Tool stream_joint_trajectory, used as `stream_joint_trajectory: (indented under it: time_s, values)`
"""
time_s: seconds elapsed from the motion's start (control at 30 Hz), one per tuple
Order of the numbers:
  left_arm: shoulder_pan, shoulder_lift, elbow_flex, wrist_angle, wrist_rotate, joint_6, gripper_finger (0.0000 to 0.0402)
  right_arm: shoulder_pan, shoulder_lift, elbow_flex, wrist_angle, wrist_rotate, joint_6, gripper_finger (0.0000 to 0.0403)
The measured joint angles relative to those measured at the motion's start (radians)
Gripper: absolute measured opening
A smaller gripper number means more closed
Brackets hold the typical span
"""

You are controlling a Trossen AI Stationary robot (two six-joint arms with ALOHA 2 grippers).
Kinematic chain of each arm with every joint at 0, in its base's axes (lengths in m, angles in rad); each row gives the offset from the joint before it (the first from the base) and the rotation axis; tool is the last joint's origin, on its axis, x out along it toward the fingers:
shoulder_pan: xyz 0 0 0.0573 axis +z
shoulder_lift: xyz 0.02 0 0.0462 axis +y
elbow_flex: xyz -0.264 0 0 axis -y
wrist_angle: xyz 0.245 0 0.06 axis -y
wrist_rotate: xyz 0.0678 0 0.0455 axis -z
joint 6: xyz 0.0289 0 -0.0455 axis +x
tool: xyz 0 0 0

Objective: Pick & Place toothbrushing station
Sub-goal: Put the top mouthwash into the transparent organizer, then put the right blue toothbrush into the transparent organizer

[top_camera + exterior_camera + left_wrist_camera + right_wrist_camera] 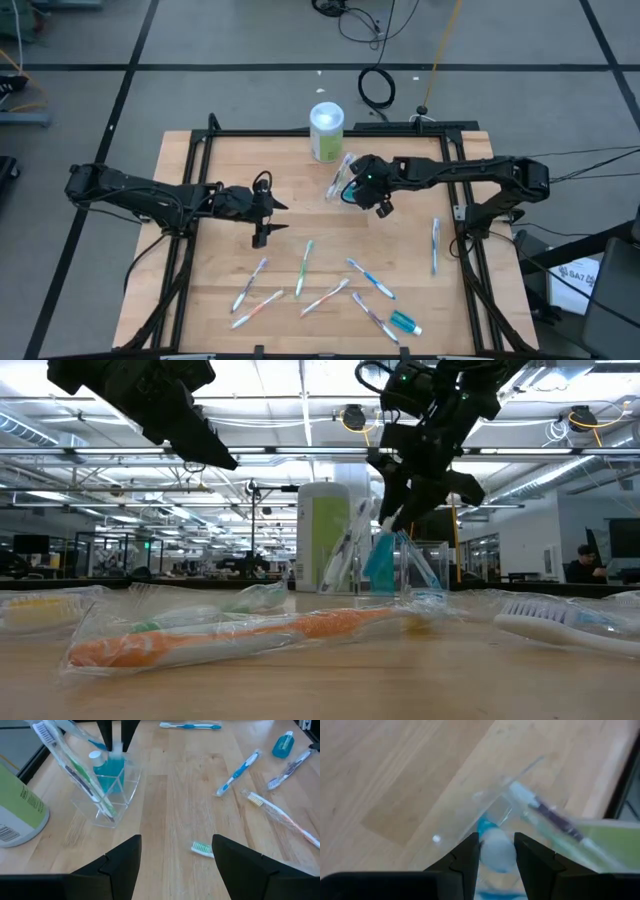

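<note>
We see a small teal tube (111, 774) with a white cap (496, 851) standing in a clear plastic holder (112, 795) near the table's (200, 210) far edge, at about 12 o'clock from the table's centre. The right gripper (496, 851) hangs over the holder with its two fingers set on either side of the tube's cap, narrowly parted and apparently pinching it; we cannot tell for sure whether the grip is firm. At least three wrapped toothbrushes (75, 767) lean in the same holder beside the tube. A green-and-white canister (326, 132) stands just beside the holder at its 11 o'clock. The other toothbrushes (305, 268) lie scattered at 6 o'clock on the near half of the table, with a second teal tube (404, 323) at about 5 o'clock and one brush (435, 245) alone at 3 o'clock. The left gripper (272, 218) waits at 9 o'clock, jaws spread wide and holding nothing.
</note>
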Motion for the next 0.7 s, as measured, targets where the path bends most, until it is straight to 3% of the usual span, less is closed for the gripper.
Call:
stream_joint_trajectory:
  time_s: [0.5,0.7]
  values:
    - [0.000,0.000,0.000,-0.001,0.001,-0.003,0.0251,0.002,-0.001,0.000,0.100,-0.001,0.035,0.0152]
    - [0.000,0.000,0.000,-0.001,0.002,-0.006,0.0251,0.059,-0.014,0.000,0.156,-0.002,0.163,0.0157]
